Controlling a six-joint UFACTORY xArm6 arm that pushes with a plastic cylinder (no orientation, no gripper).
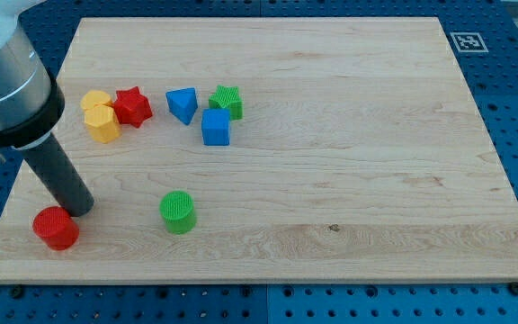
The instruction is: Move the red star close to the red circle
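The red star (133, 106) lies at the board's upper left, touching the yellow blocks on its left. The red circle (56, 228) lies near the board's lower left corner. My tip (79, 209) rests on the board just to the upper right of the red circle, almost touching it. The dark rod slants up to the view's left into the grey arm. The red star is well above the tip, toward the view's top.
Two yellow blocks (101, 115) sit left of the red star. A blue triangle-like block (183, 104), a blue cube (215, 127) and a green star (227, 101) cluster to its right. A green circle (178, 212) lies right of my tip. The wooden board (349, 171) lies on a blue pegboard.
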